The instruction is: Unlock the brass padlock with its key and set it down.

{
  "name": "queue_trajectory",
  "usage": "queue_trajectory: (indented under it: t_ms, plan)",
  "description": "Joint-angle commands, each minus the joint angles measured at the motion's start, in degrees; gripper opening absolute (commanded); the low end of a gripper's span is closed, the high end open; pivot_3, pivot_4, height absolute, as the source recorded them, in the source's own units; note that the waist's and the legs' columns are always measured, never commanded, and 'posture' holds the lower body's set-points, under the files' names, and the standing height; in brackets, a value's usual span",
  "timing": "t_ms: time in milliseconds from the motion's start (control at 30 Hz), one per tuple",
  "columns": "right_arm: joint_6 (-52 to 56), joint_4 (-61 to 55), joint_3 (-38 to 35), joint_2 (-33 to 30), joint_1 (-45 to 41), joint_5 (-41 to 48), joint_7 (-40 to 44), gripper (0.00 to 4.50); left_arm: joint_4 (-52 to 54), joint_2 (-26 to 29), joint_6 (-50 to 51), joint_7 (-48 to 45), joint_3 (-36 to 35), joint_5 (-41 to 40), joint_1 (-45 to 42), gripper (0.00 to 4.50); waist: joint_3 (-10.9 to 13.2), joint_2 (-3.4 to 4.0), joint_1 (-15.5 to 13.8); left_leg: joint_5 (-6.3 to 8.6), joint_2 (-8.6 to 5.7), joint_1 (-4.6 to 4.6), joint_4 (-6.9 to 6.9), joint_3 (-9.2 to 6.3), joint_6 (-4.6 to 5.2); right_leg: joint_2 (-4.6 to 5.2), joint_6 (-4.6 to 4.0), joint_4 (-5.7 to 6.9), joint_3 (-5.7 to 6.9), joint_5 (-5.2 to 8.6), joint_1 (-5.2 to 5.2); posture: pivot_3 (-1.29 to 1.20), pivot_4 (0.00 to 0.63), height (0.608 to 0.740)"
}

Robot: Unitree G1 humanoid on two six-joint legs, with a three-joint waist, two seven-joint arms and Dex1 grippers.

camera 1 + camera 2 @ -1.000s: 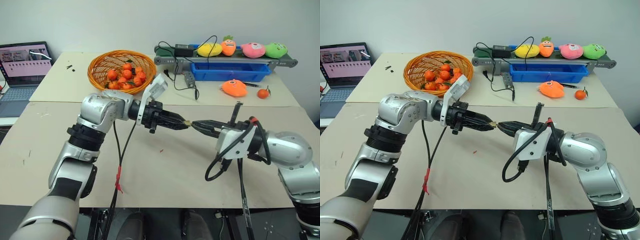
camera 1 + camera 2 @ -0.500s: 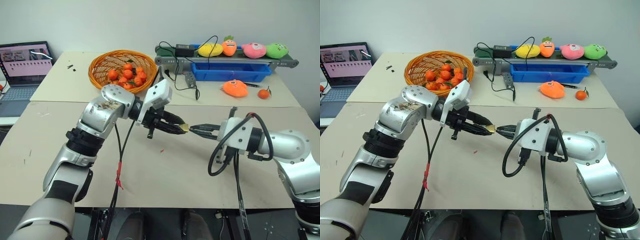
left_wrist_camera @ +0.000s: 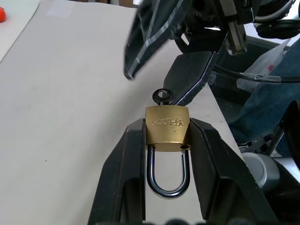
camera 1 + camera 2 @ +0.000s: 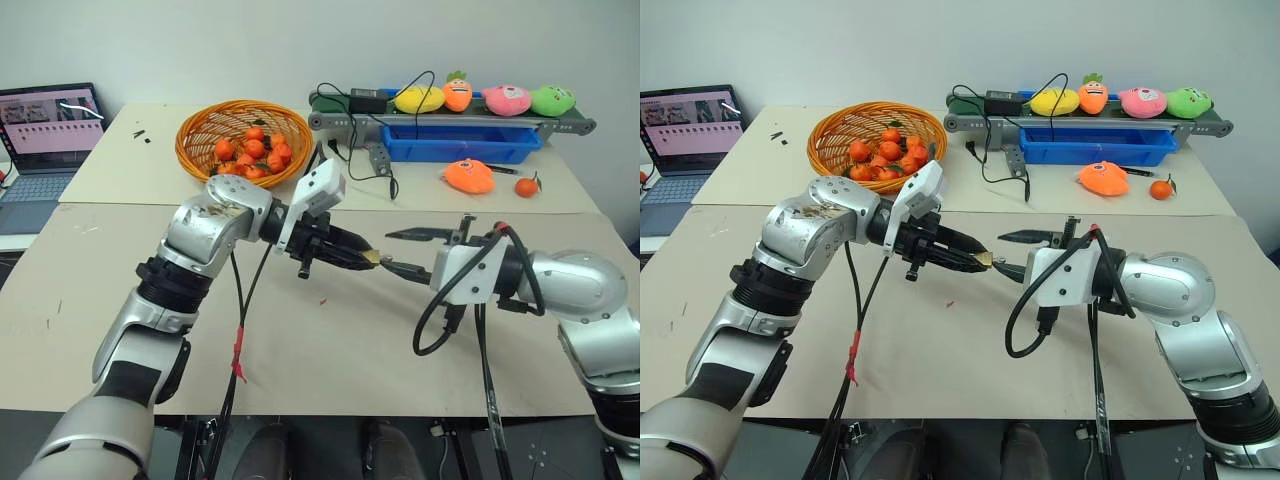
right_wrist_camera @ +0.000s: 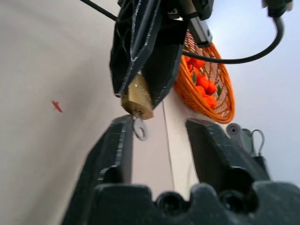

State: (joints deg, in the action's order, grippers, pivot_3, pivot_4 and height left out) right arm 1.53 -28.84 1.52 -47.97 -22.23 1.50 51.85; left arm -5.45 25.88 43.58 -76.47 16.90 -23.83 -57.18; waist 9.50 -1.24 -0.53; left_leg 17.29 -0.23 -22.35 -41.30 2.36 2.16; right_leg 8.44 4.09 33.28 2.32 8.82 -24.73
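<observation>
- Left wrist view: the left pincer (image 3: pixel 167 154) is clamped on the padlock (image 3: pixel 167 130), one finger flat on each side of the brass body, holding it in the air above the desk (image 3: pixel 70 93).
- The shackle (image 3: pixel 168 176) sits down between those fingers and looks seated in the body, so I judge the lock not yet open. The key (image 3: pixel 162 97) stands out of the far end, at 12 o'clock from the body in this view.
- Right wrist view: the right pincer (image 5: pixel 159 136) stands wide open and holds nothing. The key's silver bow (image 5: pixel 139 129) hangs just beside one finger, touching or nearly so; I cannot tell which. The other finger is well apart.
- In the head views the padlock (image 4: pixel 371 257) hangs over the middle of the desk, at about 9 o'clock from the right pincer (image 4: pixel 404 252) and just beside its lower finger.
- The lock's long axis runs in line with the left fingers, keyed end toward the right arm. That arm is nearer the key, so turning it falls to the right pincer, which would first have to close on the bow.
</observation>
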Motion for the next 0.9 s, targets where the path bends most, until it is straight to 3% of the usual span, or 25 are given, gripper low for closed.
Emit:
queue_trajectory:
  t_ms: [33,300,633,900]
  plan:
    - [-5.19,-0.28,-0.72,-0.18,-1.25,-1.68,-1.16,3.69,1.46,-1.26,1.47,0.42,-1.64,-2.41,-1.30,0.81,0.00,0.00,-0.17,0.00,-0.01,0.00,0.00,-0.01,0.00,0.00,0.00,0.00,0.00,0.00,0.00,0.00,0.150,0.740]
    - [-10.49,1.10,-1.14,-0.34,1.27,-3.93,-1.71,3.69,0.04,-1.63,5.09,1.89,-2.99,-4.37,-2.50,0.81,0.00,0.00,0.04,-0.01,0.00,0.00,0.00,0.01,-0.02,0.00,0.00,0.00,0.01,0.00,0.00,0.00,0.150,0.740]
    - [-15.96,3.32,-3.67,-0.32,3.65,-5.45,-5.09,3.69,-11.99,-3.83,22.85,7.97,-12.64,-12.94,-6.63,0.81,0.00,0.00,0.15,-0.01,0.00,0.01,0.00,-0.04,-0.02,0.00,0.01,-0.01,0.00,0.00,0.01,0.00,0.150,0.740]
    - [-19.26,4.23,-3.97,0.15,1.74,-6.51,-7.40,3.69,-9.63,-3.82,28.10,9.11,-12.60,-15.86,-4.75,0.81,0.00,0.00,0.53,-0.03,0.00,0.02,0.02,-0.06,-0.06,0.00,0.01,-0.01,0.00,0.00,0.01,0.00,0.150,0.740]
